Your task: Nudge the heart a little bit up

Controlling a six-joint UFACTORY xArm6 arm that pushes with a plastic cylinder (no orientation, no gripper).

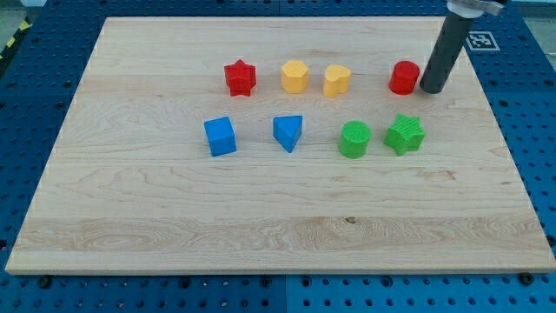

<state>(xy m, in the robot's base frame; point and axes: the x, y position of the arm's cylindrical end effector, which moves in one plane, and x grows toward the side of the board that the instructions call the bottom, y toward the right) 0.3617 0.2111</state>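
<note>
We see a wooden board (130,209) with eight small blocks on it. Near the top edge sit a red star (240,77), a yellow hexagon (294,76), a yellow heart (336,80) and a red cylinder (403,77) in a row. Below them sit a blue cube (220,136), a blue triangle (288,132), a green cylinder (354,139) and a green star (405,134). My tip (432,89) stands just beside the red cylinder, on the side of the board's right edge, well apart from the heart.

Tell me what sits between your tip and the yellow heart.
In the camera view, the red cylinder sits between my tip and the yellow heart. It is right beside the tip, on its left in the view; bare board follows to the heart.
</note>
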